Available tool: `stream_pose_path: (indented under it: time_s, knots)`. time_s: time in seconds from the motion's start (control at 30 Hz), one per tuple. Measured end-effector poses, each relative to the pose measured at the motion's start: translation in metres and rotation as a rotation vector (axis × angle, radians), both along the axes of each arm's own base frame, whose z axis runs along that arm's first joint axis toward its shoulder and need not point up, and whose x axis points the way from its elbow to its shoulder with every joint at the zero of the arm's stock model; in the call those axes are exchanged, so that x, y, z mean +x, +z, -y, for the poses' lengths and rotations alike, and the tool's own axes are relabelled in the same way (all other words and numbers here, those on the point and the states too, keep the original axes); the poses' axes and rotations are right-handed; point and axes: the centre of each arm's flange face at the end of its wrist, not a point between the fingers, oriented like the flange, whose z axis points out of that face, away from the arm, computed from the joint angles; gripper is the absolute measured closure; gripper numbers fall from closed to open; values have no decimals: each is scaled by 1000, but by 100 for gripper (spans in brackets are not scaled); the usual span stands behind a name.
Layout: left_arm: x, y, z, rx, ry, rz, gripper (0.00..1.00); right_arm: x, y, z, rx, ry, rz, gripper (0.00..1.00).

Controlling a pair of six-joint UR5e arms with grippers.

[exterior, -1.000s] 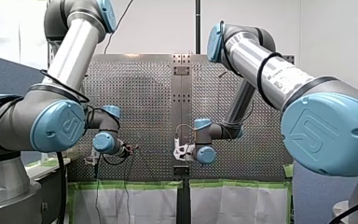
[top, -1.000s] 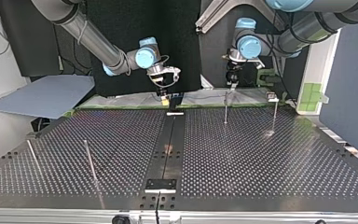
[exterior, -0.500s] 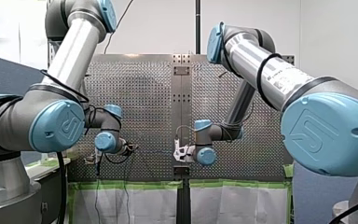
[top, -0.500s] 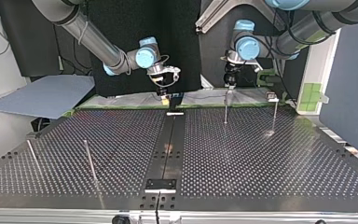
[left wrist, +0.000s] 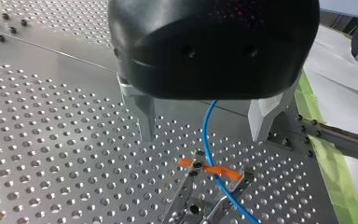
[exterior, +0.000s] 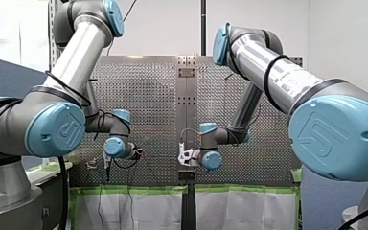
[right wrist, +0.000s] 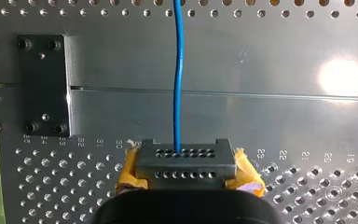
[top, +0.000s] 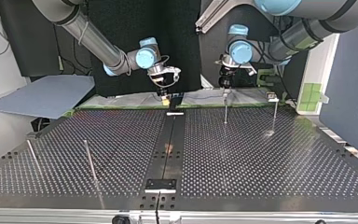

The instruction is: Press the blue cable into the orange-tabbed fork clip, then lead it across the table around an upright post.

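Blue cable [left wrist: 203, 126] lies across the orange-tabbed fork clip [left wrist: 210, 170], just under my left claw [left wrist: 201, 137], fingers spread and gripping nothing. My right claw [right wrist: 185, 163] is clenched on the cable. I'd push straight down over the slot, keeping tension gentle.

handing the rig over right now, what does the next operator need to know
My left hand: open, above the orange-tabbed metal fork clip, with the blue cable running between its fingers.
My right hand: shut on the grey perforated block at the cable's end, between yellow pads.
Done: the cable lies across the clip's orange tabs; whether it is fully seated cannot be told.
Left: confirm seating, then lead the cable across the perforated table around a thin upright metal post.
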Motion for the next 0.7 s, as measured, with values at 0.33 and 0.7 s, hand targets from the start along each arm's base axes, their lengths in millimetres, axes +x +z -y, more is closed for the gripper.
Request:
stream_pose_path:
  time_s: [0.33, 0.7]
  knots:
    - [12, 2, 16, -25, -12, 21, 0, 2, 0, -1, -1, 3, -2, 100]
    - [20, -8, 26, -37, 10, 8, 0, 3, 0, -3, -2, 6, -4, 100]
